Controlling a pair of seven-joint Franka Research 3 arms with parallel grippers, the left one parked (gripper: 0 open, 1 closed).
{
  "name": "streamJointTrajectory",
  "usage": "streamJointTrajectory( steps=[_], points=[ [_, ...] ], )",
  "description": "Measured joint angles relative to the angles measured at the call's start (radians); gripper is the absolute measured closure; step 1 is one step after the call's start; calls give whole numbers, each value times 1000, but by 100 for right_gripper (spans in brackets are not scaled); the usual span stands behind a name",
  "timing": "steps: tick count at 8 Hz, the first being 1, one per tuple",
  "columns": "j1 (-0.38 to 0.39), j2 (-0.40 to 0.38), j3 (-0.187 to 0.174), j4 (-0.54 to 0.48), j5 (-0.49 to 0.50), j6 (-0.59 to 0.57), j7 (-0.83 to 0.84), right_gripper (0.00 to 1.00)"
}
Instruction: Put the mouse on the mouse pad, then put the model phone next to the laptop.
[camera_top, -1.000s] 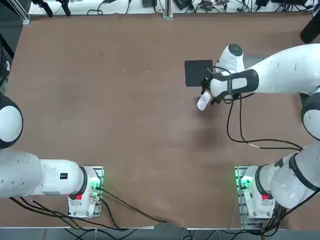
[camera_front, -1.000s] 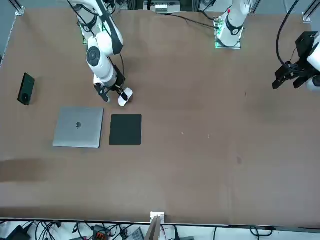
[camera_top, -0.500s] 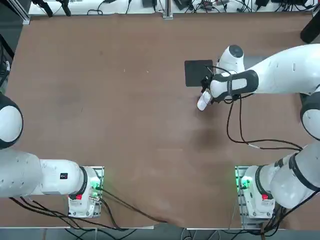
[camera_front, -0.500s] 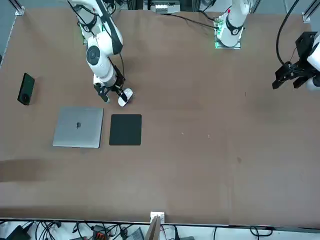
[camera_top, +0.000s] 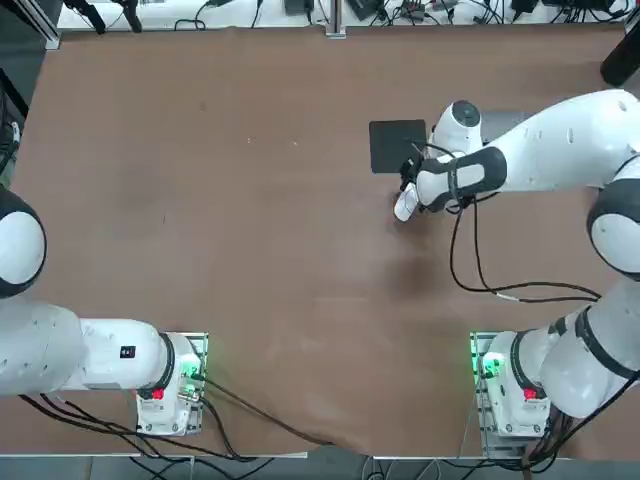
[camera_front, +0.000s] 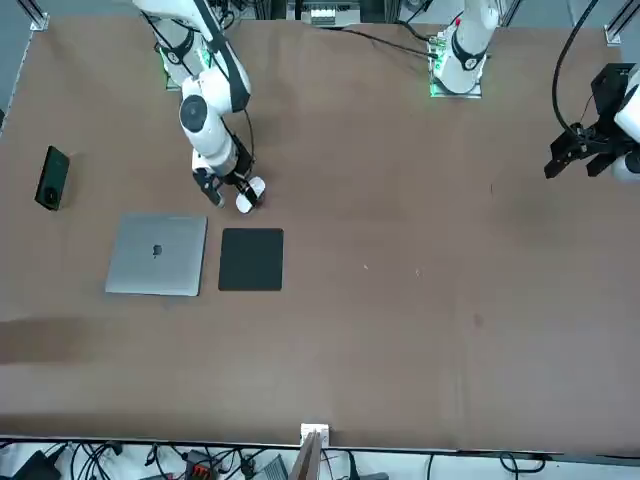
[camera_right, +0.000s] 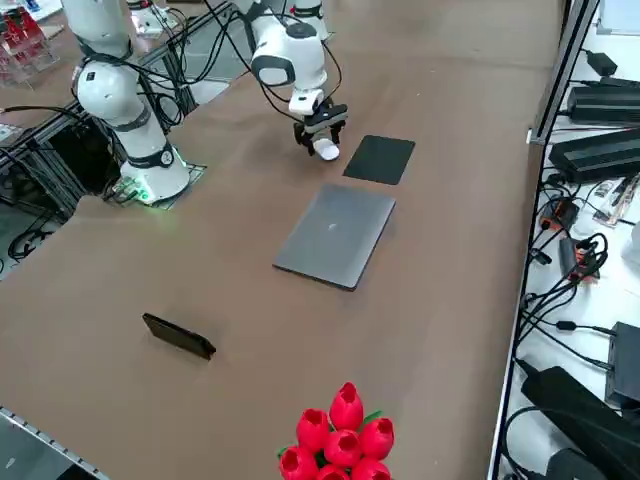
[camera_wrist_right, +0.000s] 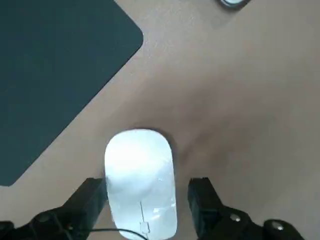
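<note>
The white mouse (camera_wrist_right: 141, 182) lies on the brown table just off a corner of the black mouse pad (camera_wrist_right: 55, 75). My right gripper (camera_wrist_right: 147, 187) is low over the mouse and open; one finger (camera_wrist_right: 202, 197) stands a small gap away from its side. The front view shows the mouse (camera_front: 248, 193) and gripper (camera_front: 233, 188) behind the mouse pad (camera_front: 251, 259), with the silver laptop (camera_front: 157, 254) beside the pad. The dark model phone (camera_front: 52, 177) lies alone, far off past the laptop. In the top view the arm hides the laptop, and the mouse (camera_top: 405, 203) sits near the pad (camera_top: 397, 146).
A bunch of red tulips (camera_right: 340, 435) stands at the table's near edge in the right side view, nearer than the phone (camera_right: 179, 335) and laptop (camera_right: 336, 234). Cables and power bricks (camera_right: 600, 150) lie off the table's far side.
The right arm's wrist shifted slightly and settled over the mouse. The mouse has stayed in the same spot on the table.
</note>
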Motion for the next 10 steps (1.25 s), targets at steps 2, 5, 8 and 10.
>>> streamJointTrajectory(
  steps=[2,5,8,10],
  points=[
    [2,2,0,0,0,6,0,0],
    [19,30,0,0,0,42,8,0],
    [19,41,0,0,0,49,15,0],
    [19,42,0,-1,0,50,16,0]
  ],
)
